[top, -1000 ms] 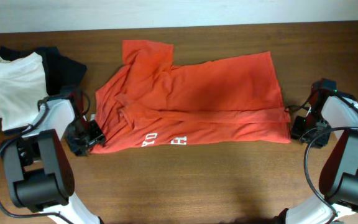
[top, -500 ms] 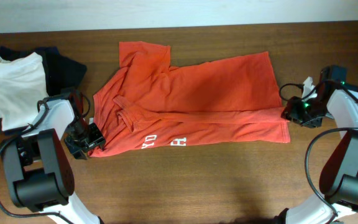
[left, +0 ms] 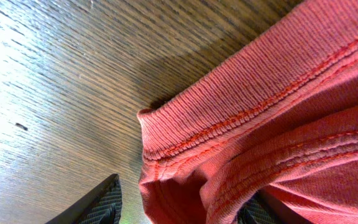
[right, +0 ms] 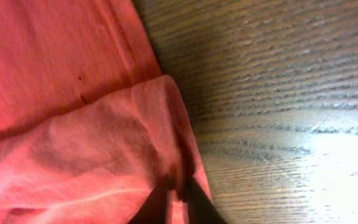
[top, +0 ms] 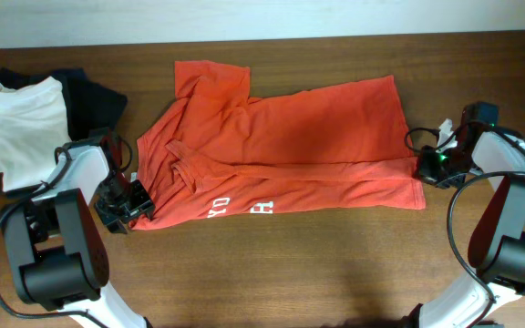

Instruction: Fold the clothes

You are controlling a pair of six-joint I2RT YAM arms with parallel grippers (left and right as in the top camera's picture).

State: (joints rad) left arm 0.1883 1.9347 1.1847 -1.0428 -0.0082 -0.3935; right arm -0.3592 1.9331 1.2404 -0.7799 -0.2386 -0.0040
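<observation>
Mid-fold, the right gripper (right: pixel 178 199) pinched a hem corner of the T-shirt (top: pixel 290 137), the left gripper (left: pixel 184 206) straddled the opposite edge, clamping indeterminate; the next move likely required adjusting the hem with the right gripper alone.

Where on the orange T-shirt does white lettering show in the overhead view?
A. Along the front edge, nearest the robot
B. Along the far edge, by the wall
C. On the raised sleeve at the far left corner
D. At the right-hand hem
A: the white lettering sits on the folded strip of the orange T-shirt along its front edge. The far edge, the sleeve and the right hem are plain orange.
</observation>
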